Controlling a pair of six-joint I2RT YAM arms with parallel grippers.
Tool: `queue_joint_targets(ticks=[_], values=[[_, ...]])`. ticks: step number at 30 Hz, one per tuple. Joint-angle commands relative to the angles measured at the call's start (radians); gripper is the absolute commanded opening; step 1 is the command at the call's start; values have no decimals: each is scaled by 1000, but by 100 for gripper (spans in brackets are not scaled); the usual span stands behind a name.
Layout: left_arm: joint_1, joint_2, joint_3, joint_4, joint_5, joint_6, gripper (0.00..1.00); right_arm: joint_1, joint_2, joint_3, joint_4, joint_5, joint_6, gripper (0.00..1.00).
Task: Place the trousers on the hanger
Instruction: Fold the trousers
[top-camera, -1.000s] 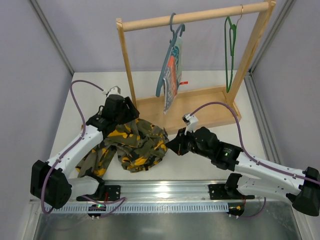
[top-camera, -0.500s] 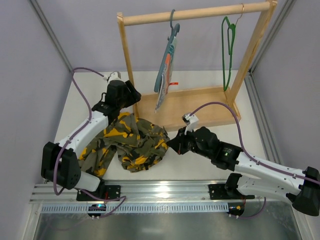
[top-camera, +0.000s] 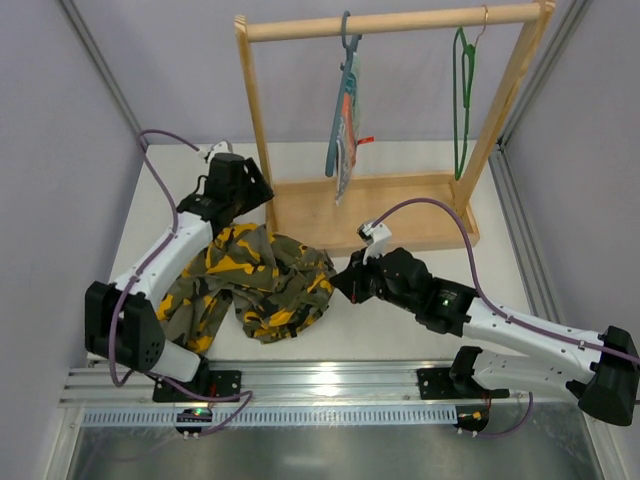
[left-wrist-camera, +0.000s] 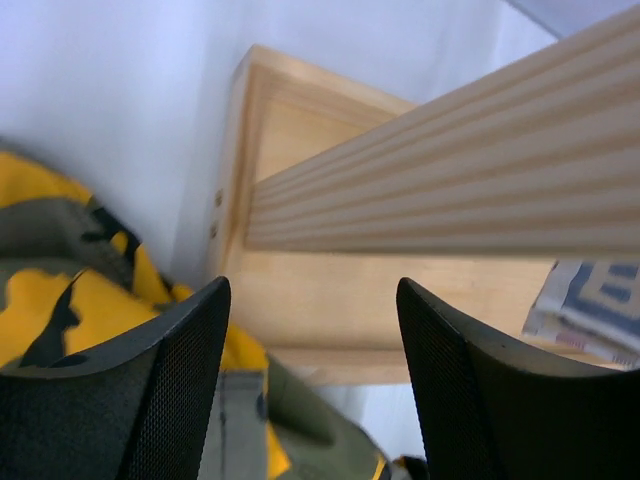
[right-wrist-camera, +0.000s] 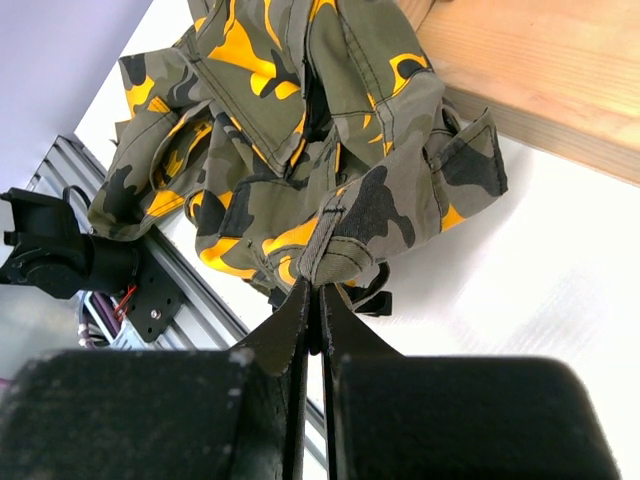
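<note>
The camouflage trousers (top-camera: 255, 280) lie crumpled on the table in front of the wooden rack. They also show in the right wrist view (right-wrist-camera: 320, 150) and in the left wrist view (left-wrist-camera: 60, 300). My right gripper (top-camera: 340, 282) is shut on a folded edge of the trousers at their right side (right-wrist-camera: 318, 290). My left gripper (top-camera: 258, 192) is open and empty (left-wrist-camera: 312, 285), raised beside the rack's left post (left-wrist-camera: 450, 180), behind the trousers. The green wire hanger (top-camera: 462, 100) hangs bare at the right end of the rack's top rail.
The wooden rack's base board (top-camera: 400, 215) lies behind the trousers. A blue-grey hanger with a striped cloth (top-camera: 345, 130) hangs mid-rail; the cloth shows in the left wrist view (left-wrist-camera: 590, 310). A metal rail (top-camera: 320, 385) runs along the near edge.
My left gripper has left the trousers and moved back toward the rack's left post. The striped cloth on its hanger has swung. My right gripper has barely moved.
</note>
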Motion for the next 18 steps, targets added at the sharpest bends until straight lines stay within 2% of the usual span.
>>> queue_joint_targets(ticks=[1, 4, 7, 10, 14, 18], values=[[6, -121, 23, -222, -63, -3, 68, 3, -20, 61, 7, 51, -35, 4], [0, -183, 2, -314, -46, 33, 72, 3, -22, 69, -22, 57, -33, 4], [-29, -213, -46, -376, 34, 43, 75, 3, -14, 67, -25, 51, -23, 4], [-88, -226, -127, -368, 45, 33, 77, 3, -7, 63, -26, 51, -14, 4], [-118, -215, -228, -238, 127, -16, 81, 5, 1, 55, -16, 39, -12, 4], [-119, -171, -236, -260, 97, -35, 77, 5, 4, 58, -16, 23, -18, 4]])
